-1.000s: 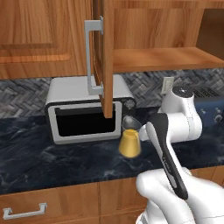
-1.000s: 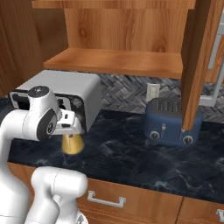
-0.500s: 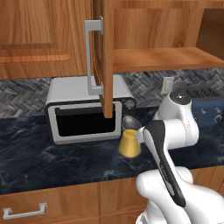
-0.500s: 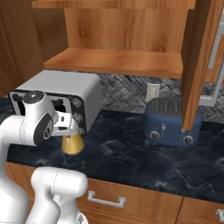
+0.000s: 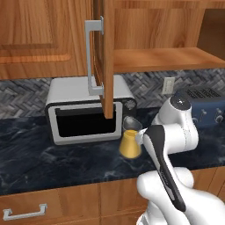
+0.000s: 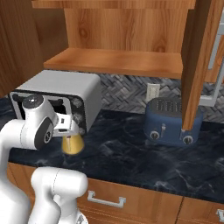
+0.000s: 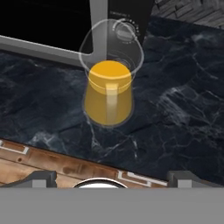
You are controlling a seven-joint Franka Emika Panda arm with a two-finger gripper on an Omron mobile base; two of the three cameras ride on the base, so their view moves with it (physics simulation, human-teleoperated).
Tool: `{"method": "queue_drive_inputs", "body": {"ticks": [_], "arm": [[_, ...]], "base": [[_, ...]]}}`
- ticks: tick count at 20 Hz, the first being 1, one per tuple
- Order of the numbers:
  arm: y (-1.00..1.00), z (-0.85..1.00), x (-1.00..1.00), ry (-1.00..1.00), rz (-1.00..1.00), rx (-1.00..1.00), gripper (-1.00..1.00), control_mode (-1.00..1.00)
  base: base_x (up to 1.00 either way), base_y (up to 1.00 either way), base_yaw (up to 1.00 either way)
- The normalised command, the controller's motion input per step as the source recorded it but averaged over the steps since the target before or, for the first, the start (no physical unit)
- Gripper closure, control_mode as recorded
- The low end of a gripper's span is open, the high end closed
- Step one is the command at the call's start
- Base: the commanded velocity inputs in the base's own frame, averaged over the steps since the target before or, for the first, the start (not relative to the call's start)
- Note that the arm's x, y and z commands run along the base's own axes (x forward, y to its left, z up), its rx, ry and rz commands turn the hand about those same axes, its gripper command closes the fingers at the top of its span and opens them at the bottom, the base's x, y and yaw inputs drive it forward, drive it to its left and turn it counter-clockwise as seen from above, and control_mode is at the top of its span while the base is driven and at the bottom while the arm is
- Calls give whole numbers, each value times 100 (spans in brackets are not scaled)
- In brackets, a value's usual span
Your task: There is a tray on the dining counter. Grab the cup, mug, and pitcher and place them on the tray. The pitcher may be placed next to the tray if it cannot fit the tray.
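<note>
The arm has swung the wide-open, empty claw (image 7: 109, 177) nearer the pitcher (image 5: 130, 141) standing before the microwave (image 5: 88, 110) near the worktop's (image 5: 52, 162) front edge, readying a grasp.

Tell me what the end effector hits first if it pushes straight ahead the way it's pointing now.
Most likely the pitcher, which sits centred ahead of the open end effector on the black counter. The microwave stands behind it. How far off the pitcher is remains unclear.
</note>
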Motion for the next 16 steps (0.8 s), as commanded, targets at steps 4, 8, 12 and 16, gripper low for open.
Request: {"method": "queue_drive_inputs", "body": {"ticks": [4,8,12,16], "arm": [[5,-2,2,0,0,0,-100,-100],[3,-11,8,0,0,0,-100,-100],[0,-15,11,0,0,0,-100,-100],[0,-17,15,0,0,0,-100,-100]], "base": [[0,0,0],[0,0,0],[0,0,0],[0,0,0]]}}
